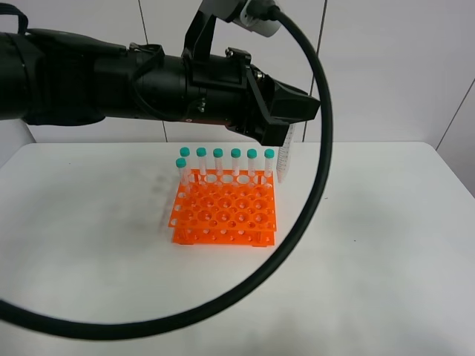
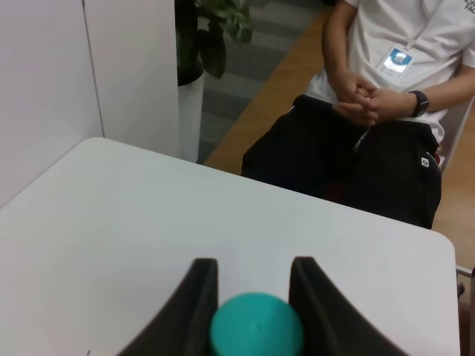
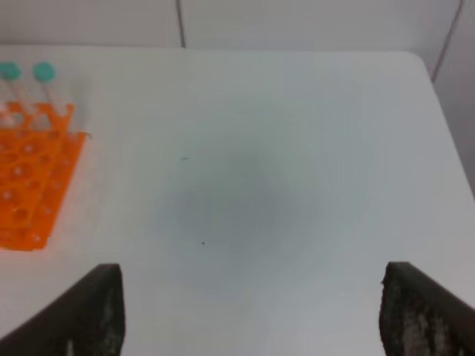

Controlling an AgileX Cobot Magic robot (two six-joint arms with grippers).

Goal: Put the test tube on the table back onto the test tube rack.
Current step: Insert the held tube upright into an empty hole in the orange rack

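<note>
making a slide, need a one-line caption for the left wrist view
Left pincer closed on a teal-capped clear plastic test tube over the plain white table, with a seated person beyond its edge.

Light even and diffuse, from above; no hard shadows, no glare. High view: table (image 1: 386, 245) bright white, with a faint grey smudge of shadow left of the test tube rack (image 1: 225, 215). Black arm (image 1: 111, 78) near the lens, dark, little surface detail. Left wrist view: teal cap of the test tube (image 2: 256, 330) too close, badly out of focus (background sharper). Right wrist view: soft throughout, rack colours washed out, dim grey patch mid-table; right gripper (image 3: 252, 315) dark and grainy at the fingertips.
</note>
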